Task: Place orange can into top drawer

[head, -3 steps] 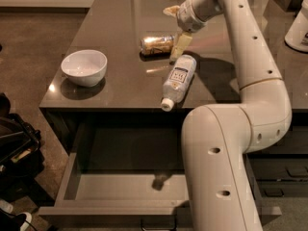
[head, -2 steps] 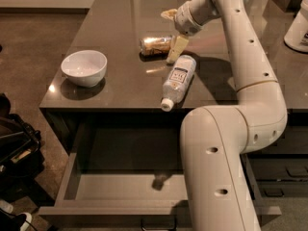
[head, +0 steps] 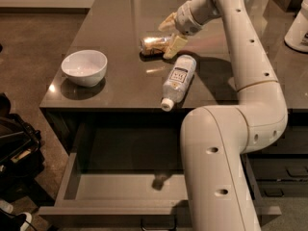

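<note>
The orange can [head: 154,44] lies on its side at the back middle of the dark tabletop [head: 120,18]. My gripper [head: 170,34] is at the can's right end, open, with one cream finger [head: 166,22] behind the can and the other in front of it; the can is not lifted. The top drawer [head: 125,189] is pulled out below the table's front edge, its grey interior bare, with its dark handle [head: 159,222] at the bottom edge. My arm hides the drawer's right part.
A clear water bottle [head: 178,79] with a white cap lies on its side just in front of the can. A white bowl [head: 84,67] stands at the table's left. A white object [head: 298,25] is at the far right. Dark bags [head: 14,148] are on the floor at left.
My gripper has moved a little left and down, closer around the can's right end. The can, bottle and bowl have not moved.
</note>
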`<state>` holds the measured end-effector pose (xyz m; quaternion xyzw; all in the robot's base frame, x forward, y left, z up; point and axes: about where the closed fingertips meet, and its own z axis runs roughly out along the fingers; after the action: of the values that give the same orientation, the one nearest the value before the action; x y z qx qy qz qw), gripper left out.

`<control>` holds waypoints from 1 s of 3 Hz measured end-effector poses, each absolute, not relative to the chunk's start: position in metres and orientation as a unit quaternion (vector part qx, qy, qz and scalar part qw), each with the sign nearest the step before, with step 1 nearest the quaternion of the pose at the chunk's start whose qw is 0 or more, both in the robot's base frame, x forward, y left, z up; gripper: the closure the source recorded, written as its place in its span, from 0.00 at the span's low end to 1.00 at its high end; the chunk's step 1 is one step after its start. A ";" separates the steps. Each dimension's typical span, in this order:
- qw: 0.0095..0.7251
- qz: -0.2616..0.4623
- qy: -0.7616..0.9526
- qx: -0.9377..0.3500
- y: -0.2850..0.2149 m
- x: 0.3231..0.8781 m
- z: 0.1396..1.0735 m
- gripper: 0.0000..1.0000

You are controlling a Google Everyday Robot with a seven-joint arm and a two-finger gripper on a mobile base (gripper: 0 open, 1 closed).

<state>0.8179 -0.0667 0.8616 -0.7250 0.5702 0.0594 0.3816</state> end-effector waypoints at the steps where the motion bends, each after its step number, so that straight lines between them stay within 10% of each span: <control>1: 0.382 0.059 0.570 -0.725 -0.067 0.818 0.862 0.64; 3: 0.382 0.059 0.570 -0.725 -0.067 0.818 0.862 1.00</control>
<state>0.8180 -0.0666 0.8616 -0.7250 0.5702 0.0594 0.3816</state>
